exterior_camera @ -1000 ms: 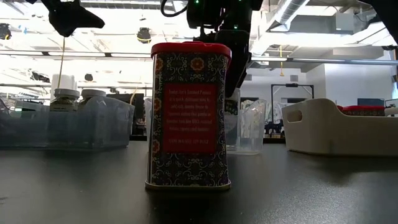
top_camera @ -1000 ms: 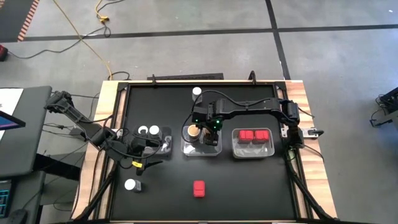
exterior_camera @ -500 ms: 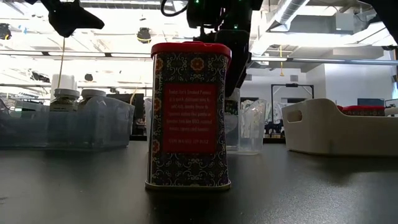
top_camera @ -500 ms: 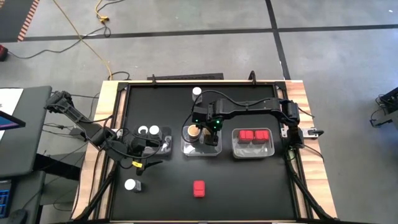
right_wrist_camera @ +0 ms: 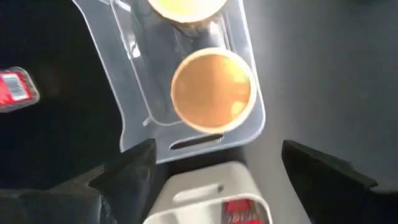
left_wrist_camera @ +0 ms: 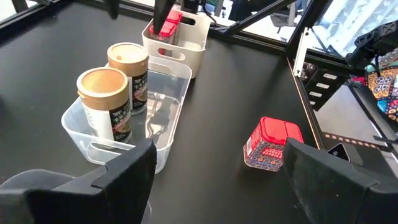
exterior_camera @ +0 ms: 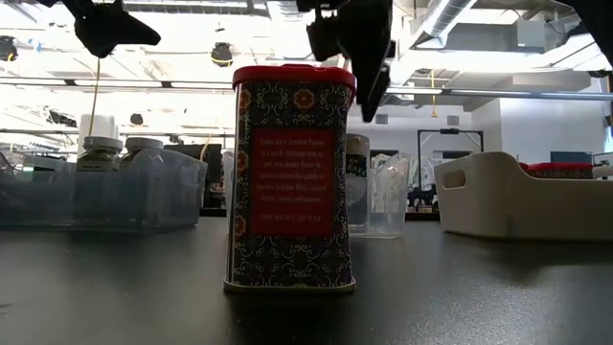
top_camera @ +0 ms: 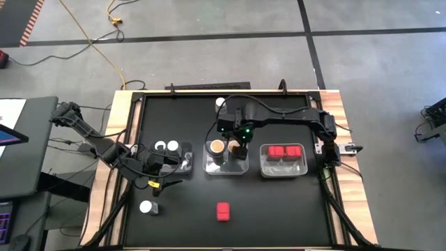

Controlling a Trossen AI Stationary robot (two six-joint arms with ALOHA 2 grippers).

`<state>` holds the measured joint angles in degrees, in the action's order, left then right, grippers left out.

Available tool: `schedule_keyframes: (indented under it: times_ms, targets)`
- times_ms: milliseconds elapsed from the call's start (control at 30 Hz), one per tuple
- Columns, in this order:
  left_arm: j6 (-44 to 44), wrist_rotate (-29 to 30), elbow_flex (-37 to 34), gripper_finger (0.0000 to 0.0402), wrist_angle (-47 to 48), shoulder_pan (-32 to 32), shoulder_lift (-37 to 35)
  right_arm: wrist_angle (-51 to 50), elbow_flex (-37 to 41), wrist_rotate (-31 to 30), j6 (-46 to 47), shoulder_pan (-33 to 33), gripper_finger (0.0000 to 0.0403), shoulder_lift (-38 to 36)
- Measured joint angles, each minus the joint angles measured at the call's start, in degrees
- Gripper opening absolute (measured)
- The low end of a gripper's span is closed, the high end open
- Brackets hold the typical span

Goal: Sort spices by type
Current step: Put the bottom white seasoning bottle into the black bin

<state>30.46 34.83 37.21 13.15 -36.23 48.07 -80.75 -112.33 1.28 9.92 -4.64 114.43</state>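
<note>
Two tan-topped jars (top_camera: 217, 146) (top_camera: 235, 146) stand upright in the clear middle tray (top_camera: 224, 167). My right gripper (top_camera: 237, 130) hangs open above them, toward the far side; its wrist view looks down on one jar's top (right_wrist_camera: 212, 90). Red packets (top_camera: 284, 150) lie in the white tray. One red packet (top_camera: 223, 210) stands on the table near the near edge, large in the low view (exterior_camera: 292, 177). Two white-capped jars (top_camera: 166, 146) sit in the left tray; one (top_camera: 146, 207) stands loose near the left. My left gripper (top_camera: 174, 159) waits open beside the left tray.
Another white-capped jar (top_camera: 221, 102) stands near the far edge, partly under my right arm. The white tray (right_wrist_camera: 205, 186) sits close beside the clear tray's handle end. Bare black table lies along the near edge around the loose red packet (left_wrist_camera: 270, 143).
My right gripper has risen from the middle tray and drawn back toward the far edge. The second tan-topped jar, hidden under the gripper before, now stands uncovered in the tray beside the first. Nothing else has moved.
</note>
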Motion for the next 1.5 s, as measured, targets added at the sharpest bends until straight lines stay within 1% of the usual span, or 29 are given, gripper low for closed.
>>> schedule_keyframes:
  times_ms: [67, 167, 267, 400, 467, 567, 633, 700, 833, 1000, 1100, 1200, 1300, 1400, 1500]
  targets:
    - [0.0, 0.0, 0.0, 0.0334, 0.0, 0.0, 0.0, -2.0, -1.3, 0.0, 2.1, 0.0, 0.0373, -0.4]
    - [0.0, 0.0, 0.0, 0.0334, 0.0, 0.0, 0.0, -2.5, -1.1, -0.7, 3.4, 0.9, 0.0373, -2.7]
    - [0.0, 0.0, 0.0, 0.0334, 0.0, 0.0, 0.0, -2.7, 0.2, -5.0, 5.8, 2.9, 0.0373, -6.5]
    - [0.0, 0.0, 0.0, 0.0334, 0.0, 0.0, 0.0, -2.9, 1.8, -11.2, 11.5, 6.6, 0.0373, -12.2]
    - [0.0, 0.0, 0.0, 0.0334, 0.0, 0.0, 0.0, -2.8, 3.3, -13.3, 15.2, 8.8, 0.0373, -15.5]
    - [-1.1, 0.0, 0.0, 0.0334, 0.0, 0.0, 0.0, -3.4, 6.3, -16.3, 23.3, 12.8, 0.0373, -19.8]
    - [-0.3, 0.0, 0.0, 0.0334, 0.0, 0.0, 0.0, -3.8, 9.1, -16.9, 28.9, 15.8, 0.0373, -22.3]
    - [2.5, 0.0, 0.0, 0.0334, 0.0, 0.0, 0.0, -4.1, 12.3, -17.5, 34.9, 19.1, 0.0373, -24.4]
    - [3.8, 0.1, 0.0, 0.0334, -0.1, 0.0, 0.0, -6.1, 19.8, -19.3, 50.7, 26.3, 0.0373, -27.7]
    - [4.0, 0.5, 0.0, 0.0334, -0.2, 0.1, 0.7, -7.0, 29.3, -19.3, 68.7, 35.4, 0.0373, -29.0]
    - [4.1, 1.1, 0.0, 0.0334, -0.2, 0.9, 0.8, -6.0, 33.8, -19.3, 77.5, 40.3, 0.0373, -29.0]
    - [6.5, 1.1, 0.0, 0.0334, -0.4, 2.4, 0.8, -2.6, 37.1, -19.9, 82.3, 44.0, 0.0373, -29.0]
    - [9.2, 1.1, 0.0, 0.0334, -0.6, 3.8, 0.8, -0.5, 40.5, -23.3, 85.0, 47.1, 0.0372, -29.8]
    - [9.9, 0.4, 0.0, 0.0334, -0.6, 5.1, 0.8, 3.7, 45.7, -27.4, 88.3, 49.3, 0.0372, -33.1]
    - [9.7, 0.2, 0.1, 0.0334, -0.3, 5.8, 0.8, 11.7, 52.7, -33.3, 88.9, 50.6, 0.0372, -38.3]
